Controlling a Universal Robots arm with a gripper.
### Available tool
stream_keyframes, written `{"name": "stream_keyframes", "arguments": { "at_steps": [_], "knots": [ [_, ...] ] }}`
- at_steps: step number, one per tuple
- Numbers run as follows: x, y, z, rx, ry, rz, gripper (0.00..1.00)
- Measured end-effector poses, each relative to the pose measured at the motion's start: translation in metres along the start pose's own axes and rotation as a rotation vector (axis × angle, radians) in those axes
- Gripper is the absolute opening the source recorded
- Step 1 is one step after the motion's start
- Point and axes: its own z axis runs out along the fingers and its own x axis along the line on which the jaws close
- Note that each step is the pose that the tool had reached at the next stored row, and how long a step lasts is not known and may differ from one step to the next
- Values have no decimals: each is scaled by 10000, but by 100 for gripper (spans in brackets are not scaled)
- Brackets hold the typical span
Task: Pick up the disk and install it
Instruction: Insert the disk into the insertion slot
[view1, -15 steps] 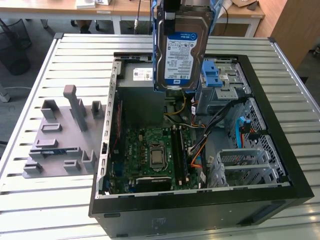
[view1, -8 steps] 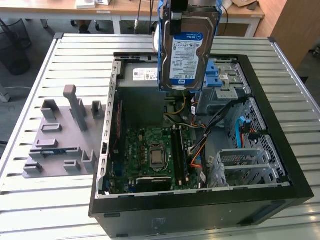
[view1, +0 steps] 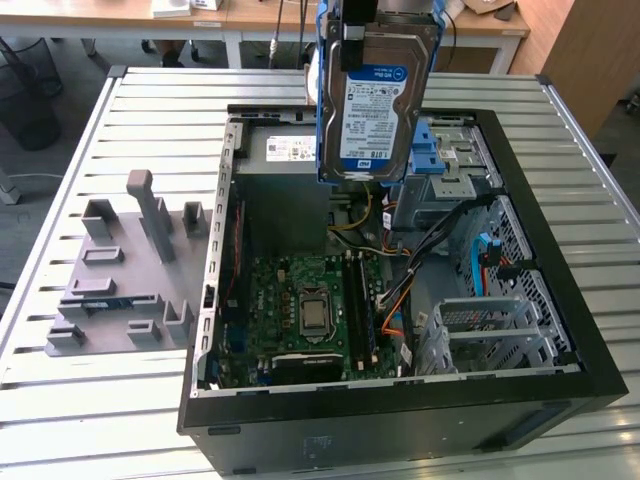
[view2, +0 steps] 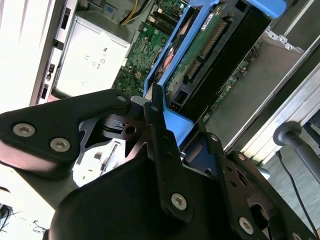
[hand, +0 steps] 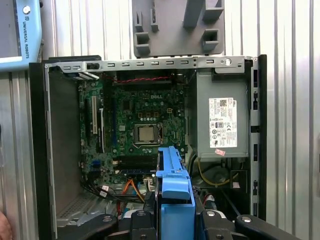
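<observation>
End effector (view2: 179, 119) is closed on the disk (view1: 378, 100), fingers clamped on the blue carrier bracket at one end. Disk hangs upright below it, label side toward the exterior view. Pick-up looks done imo: disk is off every surface, in the air above the open PC case (view1: 400, 425), over its far part near the power supply (hand: 222, 125) & the blue-handled drive cage (view1: 445, 150). Install not done yet: disk sits in no bay and is well apart from the grey cage (view1: 490, 335) at the near corner on the exterior view's right. So approx halfway, by my read. Motherboard (view1: 300, 310) lies exposed beneath, w/ cables between it & the cages. Grey fixture block (view1: 120, 270) sits on the desk (view1: 60, 420), beside the case on the exterior view's left.
</observation>
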Motion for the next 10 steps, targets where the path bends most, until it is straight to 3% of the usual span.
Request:
{"name": "stream_keyframes", "arguments": {
  "at_steps": [5,10],
  "knots": [
    [20,-2,1,0,5,-1,36],
    [114,-6,6,1,7,0,36]
  ]
}}
